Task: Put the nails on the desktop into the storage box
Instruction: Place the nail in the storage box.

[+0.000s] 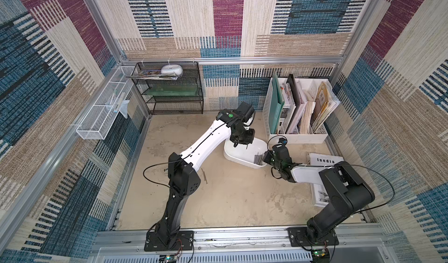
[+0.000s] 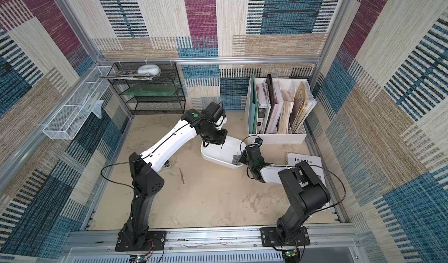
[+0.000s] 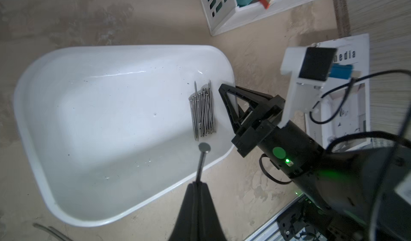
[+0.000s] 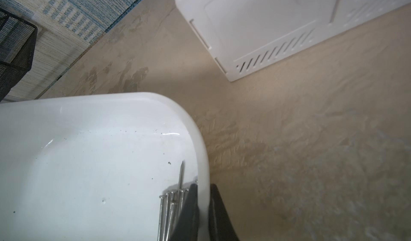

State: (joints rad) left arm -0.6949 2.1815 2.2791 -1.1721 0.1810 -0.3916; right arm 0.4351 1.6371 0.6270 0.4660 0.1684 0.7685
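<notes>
The storage box (image 1: 242, 152) sits near the back edge of the desktop (image 1: 230, 201), before the file holder (image 1: 298, 135). In its right end lie nails (image 1: 258, 158).

Soft even light, glare streaks on the storage box (image 3: 124, 73), wrist views blurred at edges.

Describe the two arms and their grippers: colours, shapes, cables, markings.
The left arm and right arm are black at base and joints, each with a white forearm shell. Thin black cables loop off both. Each carries a round green sticker; the right's has a green light beside it. The left gripper and right gripper have black tapering fingers.
</notes>
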